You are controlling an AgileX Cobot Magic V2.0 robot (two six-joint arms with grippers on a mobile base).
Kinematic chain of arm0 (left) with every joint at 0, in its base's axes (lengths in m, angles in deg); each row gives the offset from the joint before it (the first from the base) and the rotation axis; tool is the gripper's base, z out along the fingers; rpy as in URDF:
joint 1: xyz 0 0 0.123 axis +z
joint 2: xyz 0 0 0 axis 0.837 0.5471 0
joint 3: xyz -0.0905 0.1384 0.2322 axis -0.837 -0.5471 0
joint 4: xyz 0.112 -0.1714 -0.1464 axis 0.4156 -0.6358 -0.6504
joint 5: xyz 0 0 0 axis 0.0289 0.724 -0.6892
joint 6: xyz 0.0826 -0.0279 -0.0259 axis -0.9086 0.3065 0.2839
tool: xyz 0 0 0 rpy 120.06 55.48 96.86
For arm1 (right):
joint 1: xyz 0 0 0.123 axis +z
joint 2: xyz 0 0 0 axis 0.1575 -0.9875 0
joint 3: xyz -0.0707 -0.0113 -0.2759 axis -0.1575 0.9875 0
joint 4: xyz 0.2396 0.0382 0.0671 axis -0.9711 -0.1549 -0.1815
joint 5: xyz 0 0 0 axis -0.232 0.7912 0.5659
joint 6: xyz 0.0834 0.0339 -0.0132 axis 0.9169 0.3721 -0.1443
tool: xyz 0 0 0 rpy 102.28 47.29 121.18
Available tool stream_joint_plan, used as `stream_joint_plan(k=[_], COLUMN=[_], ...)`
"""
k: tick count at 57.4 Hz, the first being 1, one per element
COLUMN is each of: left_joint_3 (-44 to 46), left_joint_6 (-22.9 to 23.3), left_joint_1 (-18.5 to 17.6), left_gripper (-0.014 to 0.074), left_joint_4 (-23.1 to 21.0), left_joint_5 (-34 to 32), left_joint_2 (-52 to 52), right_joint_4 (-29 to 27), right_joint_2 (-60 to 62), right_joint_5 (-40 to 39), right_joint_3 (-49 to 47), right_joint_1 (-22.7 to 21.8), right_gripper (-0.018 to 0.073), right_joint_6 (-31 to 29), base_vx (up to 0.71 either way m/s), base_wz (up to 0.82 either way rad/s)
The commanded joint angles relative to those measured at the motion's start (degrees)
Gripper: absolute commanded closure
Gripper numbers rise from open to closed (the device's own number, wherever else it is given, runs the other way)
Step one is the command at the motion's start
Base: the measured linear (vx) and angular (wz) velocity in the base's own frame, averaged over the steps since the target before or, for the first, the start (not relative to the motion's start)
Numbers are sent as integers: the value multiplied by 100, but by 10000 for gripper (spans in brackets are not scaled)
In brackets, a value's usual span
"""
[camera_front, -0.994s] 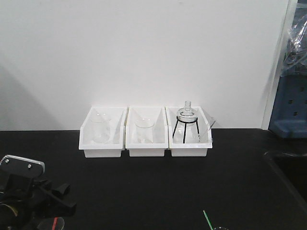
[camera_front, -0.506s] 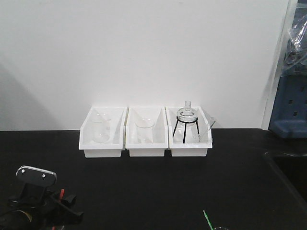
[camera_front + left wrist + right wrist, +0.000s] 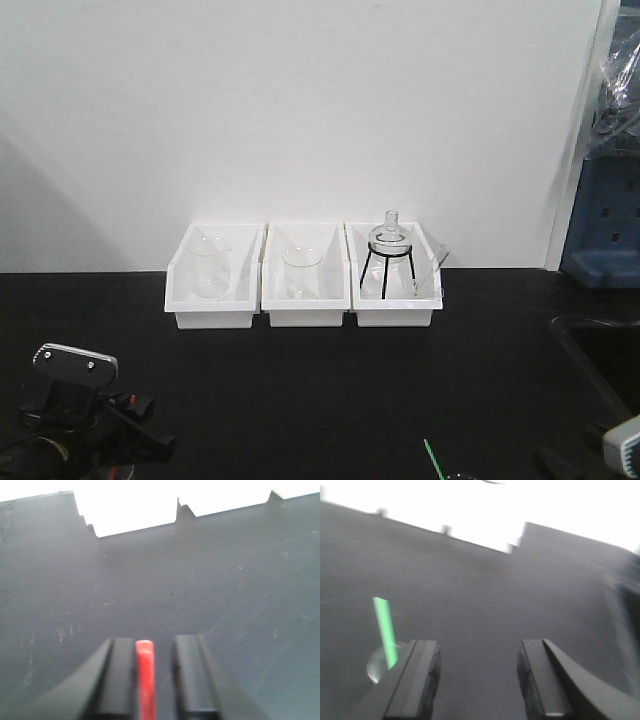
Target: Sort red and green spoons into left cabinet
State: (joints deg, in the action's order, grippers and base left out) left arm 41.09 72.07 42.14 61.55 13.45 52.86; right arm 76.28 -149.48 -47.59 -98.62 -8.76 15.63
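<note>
Red spoon [image 3: 145, 680]: only a blurred strip of handle shows, cut off at the bottom edge, lying between the left gripper's [image 3: 154, 647] fingers at the black table's [image 3: 330, 390] front left.
Green spoon [image 3: 385, 630]: front right of the table; its lower end is hidden behind a finger of the right gripper [image 3: 479, 652].
Left fingers: narrowly apart, one touching the red spoon, with a dark gap on the other side; whether they clamp it cannot be told.
Right fingers: spread wide with nothing between them; the green spoon lies just outside one.
</note>
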Motion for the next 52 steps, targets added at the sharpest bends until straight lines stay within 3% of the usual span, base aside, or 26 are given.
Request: stream_joint_plan(k=[1,9,16,26,32,52], left_joint_3=[160,160,160,160,160,160], left_joint_6=[38,38,38,38,38,38], left_joint_1=[-25,-25,-25,-25,-25,-25], left_gripper=[368,428,443,443,443,443], left_joint_4=[-7,-7,-7,-7,-7,-7], left_joint_5=[-499,-499,-499,-499,-499,-499], left_joint_2=[-228,-228,-228,-228,-228,-228], right_joint_4=[789,1600,2022,1976,1968,1975], right_joint_2=[-313,-981,-1389,-1819,-2109,-2933], right_joint_5=[-926,-1471,-1467,-496,-9,278], right_joint_3=[-485,-901,-1233,-1592,-1856,-2598], right_joint_1=[-9,-7,373,1185,1437,1524], right_gripper=[127,127,127,112,106,106], right_joint_6=[635,1505,1606,1564,1485,1381], base_vx=[0,0,0,0,0,0], base_wz=[0,0,0,0,0,0])
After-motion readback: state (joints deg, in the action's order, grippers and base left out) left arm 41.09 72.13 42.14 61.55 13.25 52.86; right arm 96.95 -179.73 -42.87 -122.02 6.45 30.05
